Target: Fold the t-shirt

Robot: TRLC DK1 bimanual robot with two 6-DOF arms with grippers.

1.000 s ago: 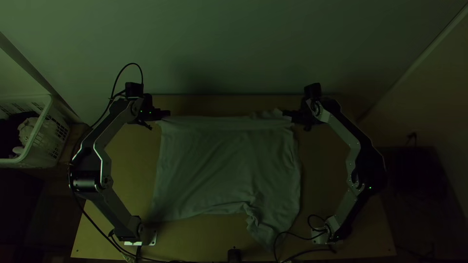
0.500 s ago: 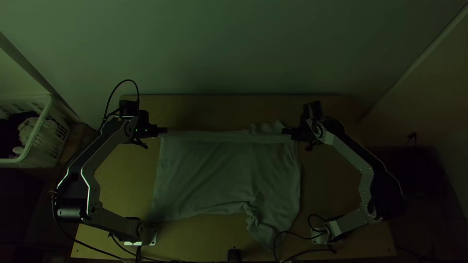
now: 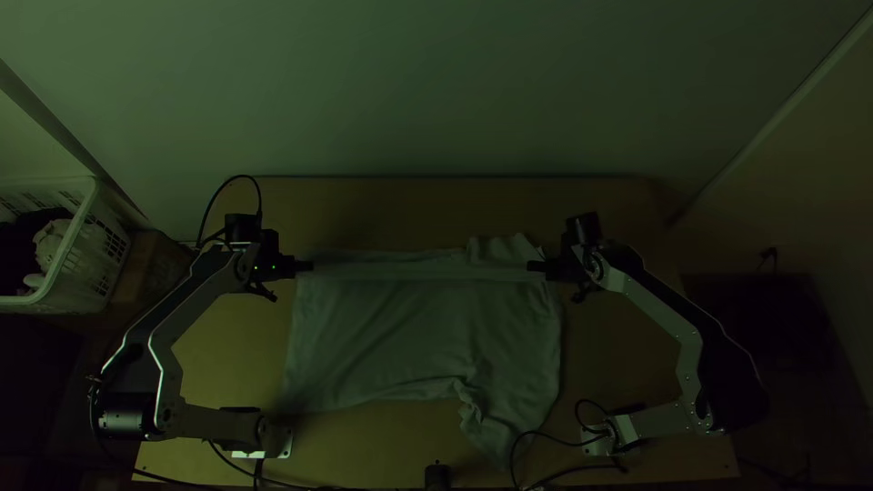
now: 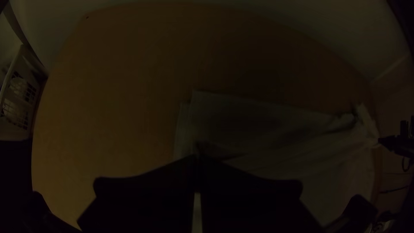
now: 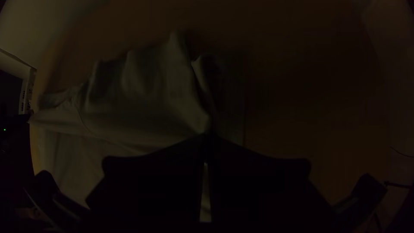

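The t-shirt [image 3: 409,341] lies on the light wooden table [image 3: 232,350] between the two arms, its body mostly spread, with a straight, drawn-out band across its far part and a crumpled section near the right-hand near corner. It looks light and soft, likely to bend and wrinkle easily rather than break; slack cloth may trail or double under if one side leads. The left gripper [image 3: 310,266] is clenched on one end of the band, the right gripper [image 3: 530,266] on the other. These wide-set holds seem well placed for keeping the fold even, provided both release together. For the next hold, the outer corners probably serve better than the middle, after the crumpled part is smoothed. Beyond the table's left side stands a white slotted basket [image 3: 80,273].
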